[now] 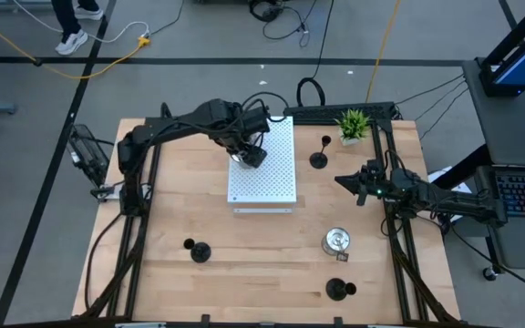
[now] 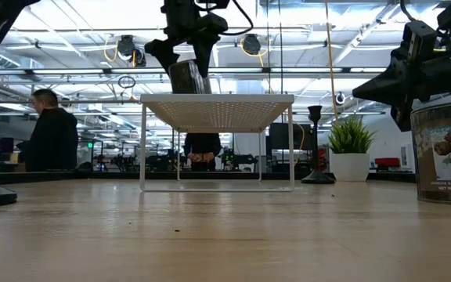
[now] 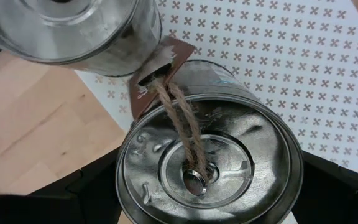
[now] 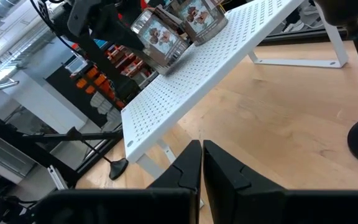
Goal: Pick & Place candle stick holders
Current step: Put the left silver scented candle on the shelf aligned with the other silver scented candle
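My left gripper (image 1: 249, 153) is over the white perforated board (image 1: 276, 178), shut on a silver candle stick holder (image 3: 210, 162), a squat tin with a twine loop on its lid. A second silver holder (image 3: 73, 31) stands on the board right beside it. A third silver one (image 1: 337, 240) stands on the table at the near right. Black stemmed holders stand on their round bases at the far right (image 1: 320, 159), near left (image 1: 197, 251) and near right (image 1: 338, 290). My right gripper (image 4: 201, 163) waits shut at the table's right side. My left gripper pinches the silver holder's round side wall (image 3: 124, 186) between its two fingers (image 3: 92, 193), one on each side. The fingers come from above, pointing steeply down. The holder (image 4: 160, 36) sits slightly tilted at the board's top; whether its bottom touches the board I cannot tell.
A small green potted plant (image 1: 354, 123) stands at the far right edge. The board stands raised on thin legs (image 2: 142, 145), with open room under it. Bare wood lies in the table's near middle. People stand in the room beyond the table.
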Tool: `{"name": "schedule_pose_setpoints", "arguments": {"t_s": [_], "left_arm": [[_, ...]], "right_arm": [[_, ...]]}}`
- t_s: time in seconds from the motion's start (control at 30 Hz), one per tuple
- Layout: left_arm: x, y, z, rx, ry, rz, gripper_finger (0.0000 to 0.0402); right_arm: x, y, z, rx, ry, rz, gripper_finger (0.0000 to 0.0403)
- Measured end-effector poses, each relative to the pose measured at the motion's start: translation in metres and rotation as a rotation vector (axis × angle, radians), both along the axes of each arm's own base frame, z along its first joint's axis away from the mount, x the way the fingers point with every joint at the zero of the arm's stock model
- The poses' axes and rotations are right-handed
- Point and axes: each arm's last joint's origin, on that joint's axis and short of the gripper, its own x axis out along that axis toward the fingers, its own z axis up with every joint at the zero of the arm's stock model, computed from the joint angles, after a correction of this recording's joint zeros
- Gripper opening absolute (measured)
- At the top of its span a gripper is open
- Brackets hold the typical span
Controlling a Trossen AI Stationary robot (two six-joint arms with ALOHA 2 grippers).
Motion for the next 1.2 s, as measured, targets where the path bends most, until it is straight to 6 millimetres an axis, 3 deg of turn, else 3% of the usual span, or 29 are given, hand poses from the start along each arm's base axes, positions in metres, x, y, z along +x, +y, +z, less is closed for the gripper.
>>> {"name": "schedule_pose_setpoints", "arguments": {"t_s": [0.7, 0.83, 1.07, 1.2], "left_arm": [[-0.0004, 0.0019, 0.0001, 0.010, 0.001, -0.008, 0.0355], [-0.0004, 0.0021, 0.0000, 0.011, 0.001, -0.009, 0.0386], [-0.0004, 0.0019, 0.0003, 0.011, 0.000, -0.011, 0.0354], [-0.0005, 0.0020, 0.0003, 0.010, 0.000, -0.009, 0.0370]], "right_arm": [[0.0000, 0.0000, 0.0000, 0.000, 0.000, 0.000, 0.0009], [0.0000, 0.0000, 0.0000, 0.005, -0.001, 0.000, 0.0009], [0.0000, 0.0000, -0.0001, 0.007, -0.002, 0.000, 0.0009], [0.0000, 0.0000, -0.0001, 0.007, -0.002, 0.000, 0.0009]]}}
